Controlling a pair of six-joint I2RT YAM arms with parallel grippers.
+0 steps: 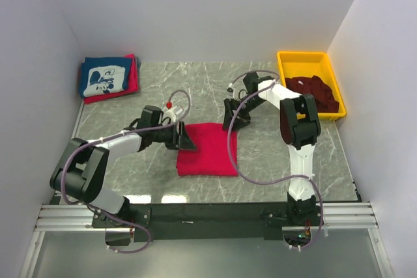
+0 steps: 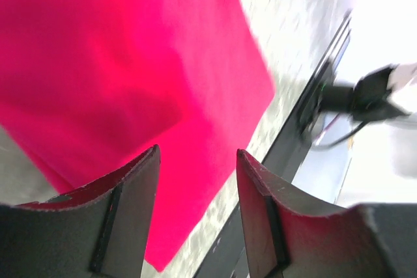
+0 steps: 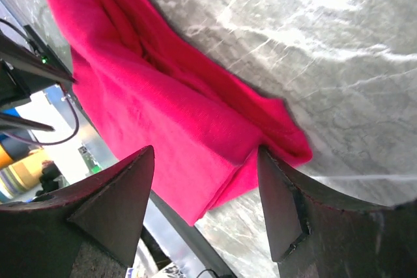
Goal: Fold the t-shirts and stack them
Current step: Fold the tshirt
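Note:
A folded bright red t-shirt [image 1: 207, 150] lies on the marble table in front of the arms. It fills the left wrist view [image 2: 124, 76] and shows in the right wrist view [image 3: 169, 109]. My left gripper [image 1: 184, 139] is open and empty above the middle of the shirt's left side. My right gripper [image 1: 233, 122] is open and empty at its far right corner. A folded navy t-shirt with a white graphic [image 1: 104, 76] lies on a red t-shirt [image 1: 132, 81] at the back left. Dark maroon t-shirts [image 1: 317, 93] lie in the yellow bin.
The yellow plastic bin [image 1: 291, 60] stands at the back right by the wall. White walls close the table on three sides. The black rail with the arm bases [image 1: 208, 213] runs along the near edge.

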